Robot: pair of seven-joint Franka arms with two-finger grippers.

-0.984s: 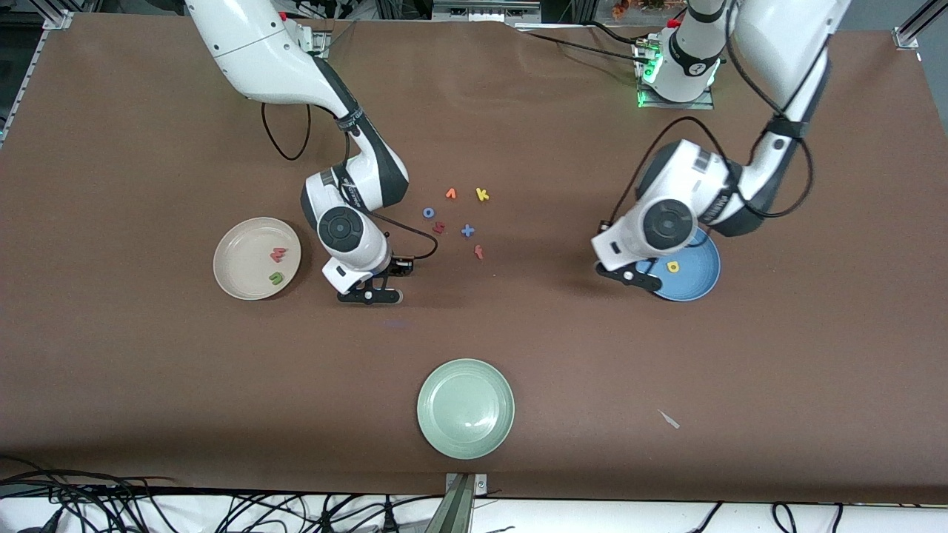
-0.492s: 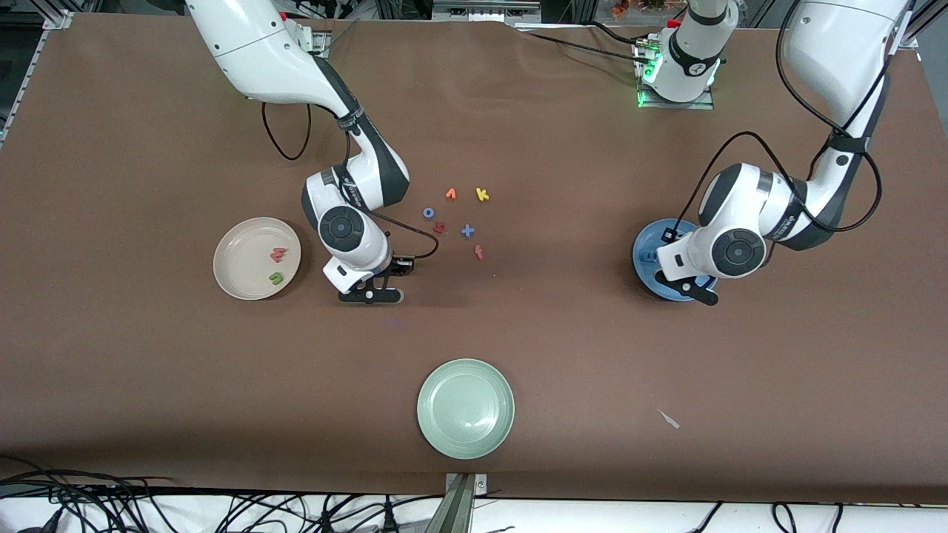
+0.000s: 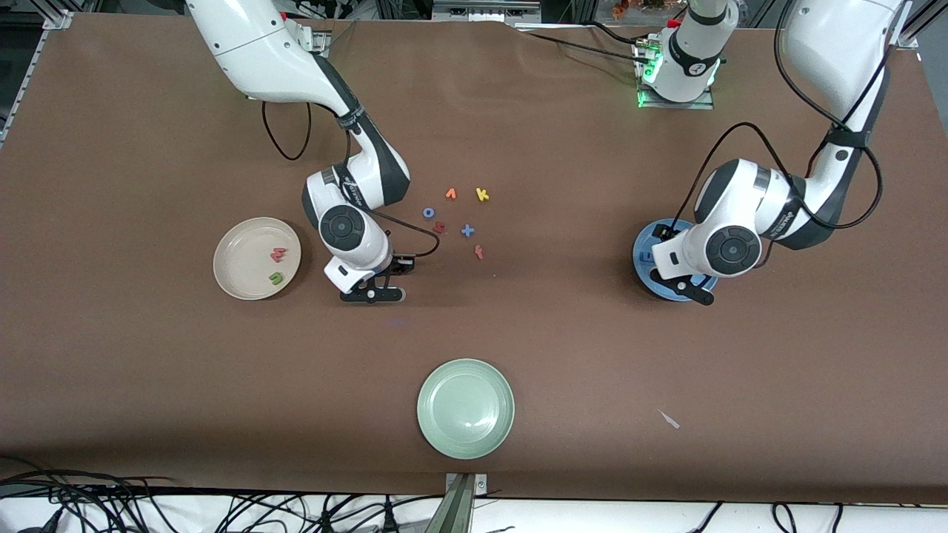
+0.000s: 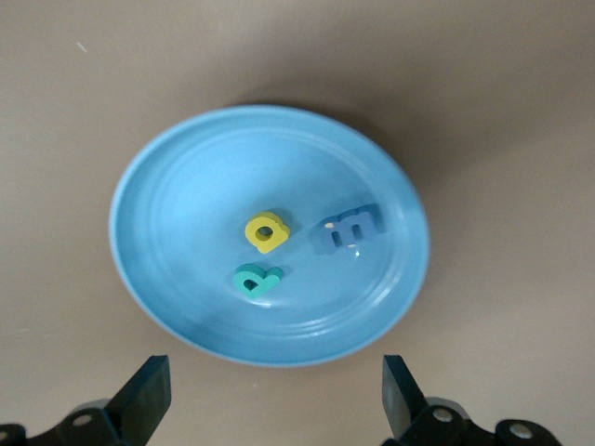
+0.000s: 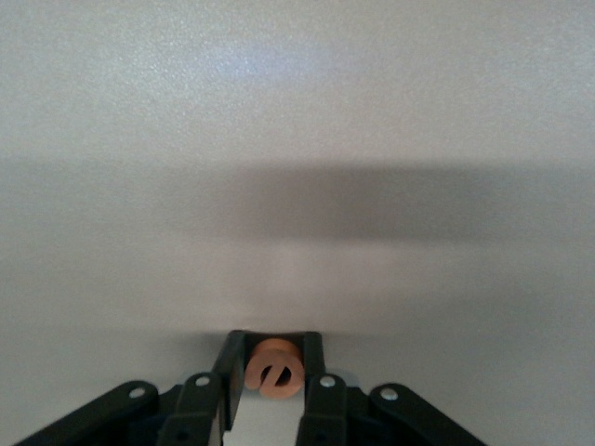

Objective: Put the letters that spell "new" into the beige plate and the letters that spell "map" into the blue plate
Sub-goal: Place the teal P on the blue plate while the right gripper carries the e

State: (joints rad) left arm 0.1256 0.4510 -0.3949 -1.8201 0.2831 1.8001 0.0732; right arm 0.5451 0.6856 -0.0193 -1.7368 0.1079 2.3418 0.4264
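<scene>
Pale green plate (image 3: 465,408) sits nearest the front camera, mid-desk, with nothing in it. A small pale scrap (image 3: 669,419) lies on the brown desk (image 3: 148,385) toward the left arm's end.

Next row back: beige plate (image 3: 234,280) toward the right arm's end, holding the pink-red w (image 3: 278,255) and, nearer the camera, the green n (image 3: 275,278). Right tool (image 3: 372,295) low over bare desk just beside that plate, fingers clamped on the orange e (image 5: 274,368).

Blue plate (image 4: 167,167) toward the left arm's end, carrying the yellow a (image 4: 266,231), teal p (image 4: 255,281) and periwinkle m (image 4: 348,228), all close together near its middle. Left tool (image 4: 275,404) hangs over the plate's rim, fingers wide apart, gripping nothing.

Farther back, mid-desk, loose letters lie in a cluster: red-orange piece (image 3: 479,252), blue cross-shaped piece (image 3: 467,231), dark red letter (image 3: 439,227), blue o (image 3: 428,212), orange v (image 3: 451,194), yellow k (image 3: 482,195).
</scene>
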